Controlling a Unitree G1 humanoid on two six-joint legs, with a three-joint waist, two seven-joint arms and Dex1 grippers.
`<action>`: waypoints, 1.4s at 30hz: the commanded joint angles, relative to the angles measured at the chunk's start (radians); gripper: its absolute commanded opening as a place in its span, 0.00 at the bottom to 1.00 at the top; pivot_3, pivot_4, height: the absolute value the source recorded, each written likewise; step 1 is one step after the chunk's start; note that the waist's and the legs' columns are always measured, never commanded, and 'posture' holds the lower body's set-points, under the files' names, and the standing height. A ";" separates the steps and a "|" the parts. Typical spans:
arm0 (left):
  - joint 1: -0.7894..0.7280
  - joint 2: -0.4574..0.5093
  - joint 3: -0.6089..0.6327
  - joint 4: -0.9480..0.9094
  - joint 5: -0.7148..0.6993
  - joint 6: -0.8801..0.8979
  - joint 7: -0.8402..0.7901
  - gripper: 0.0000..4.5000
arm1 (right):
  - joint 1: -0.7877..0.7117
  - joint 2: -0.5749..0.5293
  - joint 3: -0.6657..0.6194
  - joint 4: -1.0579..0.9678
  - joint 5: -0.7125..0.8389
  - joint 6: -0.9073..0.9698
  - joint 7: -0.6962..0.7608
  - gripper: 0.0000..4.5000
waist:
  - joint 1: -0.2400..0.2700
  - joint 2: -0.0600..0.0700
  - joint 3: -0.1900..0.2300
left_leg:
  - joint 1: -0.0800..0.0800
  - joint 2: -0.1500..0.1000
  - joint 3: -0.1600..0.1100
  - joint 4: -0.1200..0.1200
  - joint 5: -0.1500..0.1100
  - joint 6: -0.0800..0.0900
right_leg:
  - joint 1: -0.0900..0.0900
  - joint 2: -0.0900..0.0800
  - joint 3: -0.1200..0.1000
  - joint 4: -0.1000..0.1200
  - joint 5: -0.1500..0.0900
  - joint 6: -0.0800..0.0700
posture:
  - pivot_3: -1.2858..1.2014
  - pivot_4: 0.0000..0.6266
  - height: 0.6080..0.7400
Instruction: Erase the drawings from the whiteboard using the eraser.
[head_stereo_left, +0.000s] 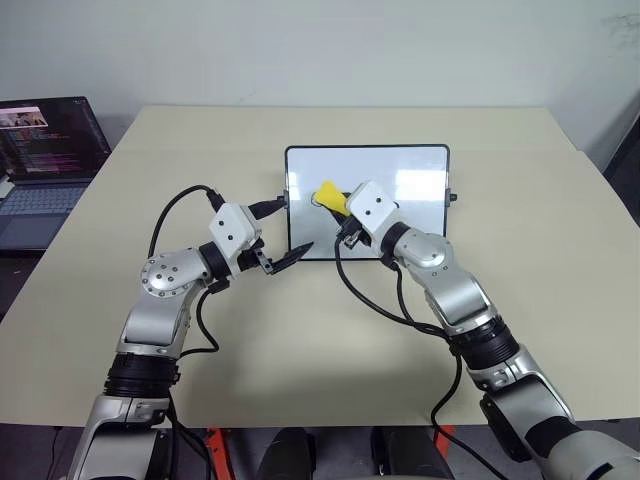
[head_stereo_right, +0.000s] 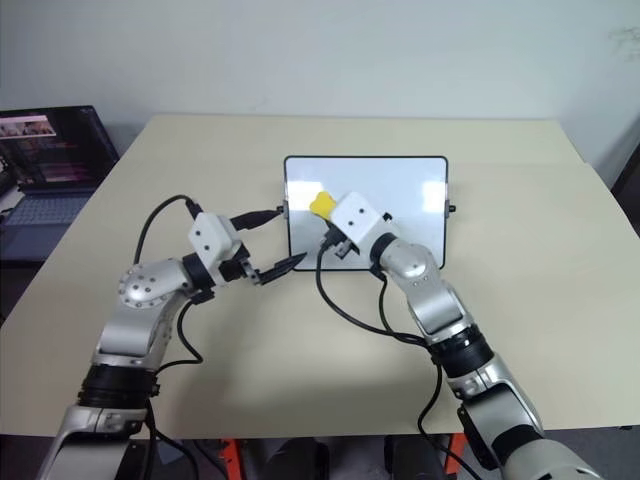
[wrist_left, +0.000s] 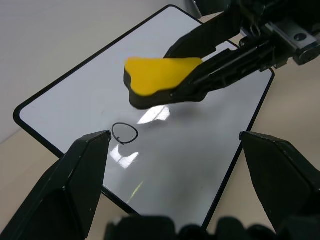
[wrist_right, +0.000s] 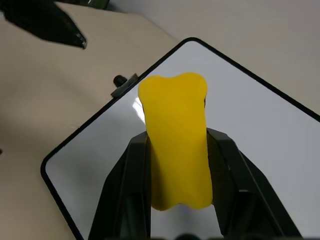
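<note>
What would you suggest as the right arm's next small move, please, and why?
Probably lower the eraser onto the oval mark and wipe across it. The right end effector is shut on the eraser, which hangs above the whiteboard, and one drawn oval is unerased beside and below it. The left end effector sits open at the board's edge.

Right tool (wrist_right: 177, 165) clamped on a block, left tool (wrist_left: 175, 165) spread wide

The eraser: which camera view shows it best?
The right wrist view: the yellow eraser sits large and central, clamped between the right gripper's jaws above the whiteboard. The left wrist view shows its side and dark underside. In both eye views it is a small yellow patch partly behind the gripper.
</note>
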 joint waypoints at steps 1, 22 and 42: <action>-0.011 0.001 0.004 -0.028 0.004 -0.010 0.008 1.00 | -0.030 -0.002 -0.011 0.013 -0.017 -0.051 0.012 0.27 | 0.000 0.000 0.000 | 0.000 0.000 0.000 0.000 0.000 0.000 | 0.000 0.000 0.000 0.000 0.000 0.000 | 0.52 0.24 1.00; -0.050 -0.012 -0.003 0.004 0.008 -0.020 0.009 1.00 | 0.049 -0.077 -0.118 0.075 -0.034 0.028 0.022 0.27 | 0.003 0.000 0.000 | 0.000 0.000 0.000 0.001 0.000 0.000 | 0.000 0.000 0.000 0.001 0.000 0.000 | 0.52 0.24 1.00; -0.077 -0.021 -0.018 0.036 0.005 -0.038 0.002 1.00 | 0.138 -0.148 -0.140 -0.008 -0.030 0.067 0.025 0.27 | 0.003 -0.001 0.000 | 0.003 0.000 0.000 0.003 0.000 0.000 | 0.004 0.000 0.000 0.002 0.000 0.000 | 0.52 0.24 1.00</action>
